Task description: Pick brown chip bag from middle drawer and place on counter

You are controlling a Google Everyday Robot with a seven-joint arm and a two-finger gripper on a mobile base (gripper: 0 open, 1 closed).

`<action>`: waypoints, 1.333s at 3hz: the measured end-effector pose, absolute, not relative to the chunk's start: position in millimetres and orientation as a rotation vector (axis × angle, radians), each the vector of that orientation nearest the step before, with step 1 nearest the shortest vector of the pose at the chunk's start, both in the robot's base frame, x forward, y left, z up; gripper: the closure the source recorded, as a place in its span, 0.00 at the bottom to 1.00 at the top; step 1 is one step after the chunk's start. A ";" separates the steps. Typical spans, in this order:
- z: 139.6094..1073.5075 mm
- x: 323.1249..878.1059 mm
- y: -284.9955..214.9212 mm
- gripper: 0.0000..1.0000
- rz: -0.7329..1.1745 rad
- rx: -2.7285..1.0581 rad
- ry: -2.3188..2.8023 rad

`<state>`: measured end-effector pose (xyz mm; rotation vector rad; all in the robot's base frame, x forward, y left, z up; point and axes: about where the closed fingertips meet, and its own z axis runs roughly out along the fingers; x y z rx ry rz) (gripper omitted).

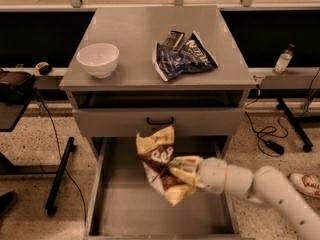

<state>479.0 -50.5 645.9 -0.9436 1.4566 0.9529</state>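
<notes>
Brown chip bag | white script, unreadable | gripper fingers clamped on it | above middle drawer

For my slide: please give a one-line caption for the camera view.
Gripper shut on brown chip bag, held over the open middle drawer.

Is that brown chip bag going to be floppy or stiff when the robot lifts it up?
Probably floppy: the brown chip bag looks crumpled and bends where the gripper pinches it above the middle drawer. Likely light too, since its top corner stands up unsupported. It might twist or slip, being held at one side only.
</notes>
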 end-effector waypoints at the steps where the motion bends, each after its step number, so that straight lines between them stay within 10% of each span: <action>1: 719.8 506.1 -83.0 1.00 0.874 -1.093 1.393; 4: 874.4 539.9 -143.9 1.00 0.754 -1.331 1.263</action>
